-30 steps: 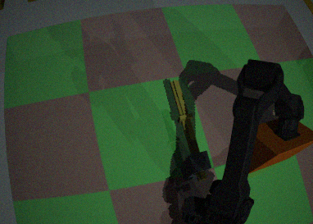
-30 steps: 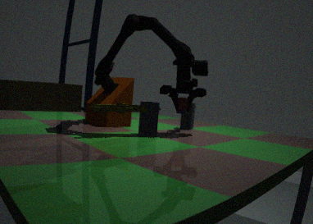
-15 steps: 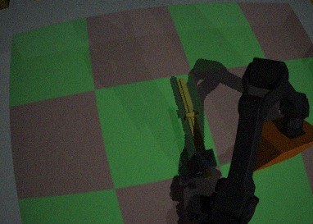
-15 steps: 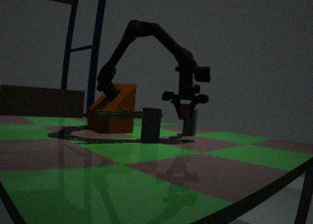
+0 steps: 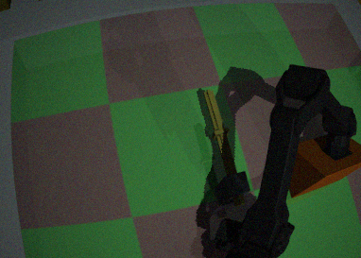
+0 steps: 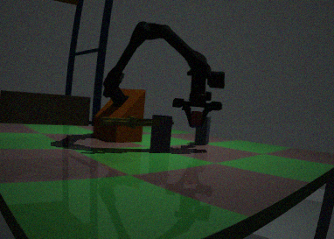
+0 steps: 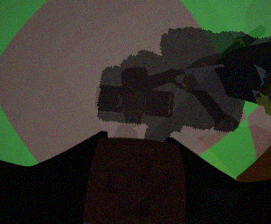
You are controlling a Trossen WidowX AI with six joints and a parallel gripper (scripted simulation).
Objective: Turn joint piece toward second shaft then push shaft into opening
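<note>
My gripper [image 6: 196, 124] [image 7: 136, 140] points down and is shut on a dark red piece [image 6: 196, 117] [image 7: 135, 180], which looks like the joint piece. The arm hides this grip in the top view. The direction of its opening cannot be made out. A long yellow shaft [image 5: 214, 111] [image 6: 118, 121] with a collar lies level through a dark block [image 5: 233, 185] [image 6: 161, 134] [image 7: 240, 80]. The shaft's end toward the gripper is not clear. Another dark block [image 6: 206, 130] stands behind the gripper; its shaft is hidden.
The arm rises from an orange wedge-shaped base [image 5: 312, 167] [image 6: 135, 120] and arches over to the gripper. The yellow shaft's far end reaches in front of that base in the exterior view. The arm's shadow darkens the checkered table top [image 5: 71, 167] around the blocks.
</note>
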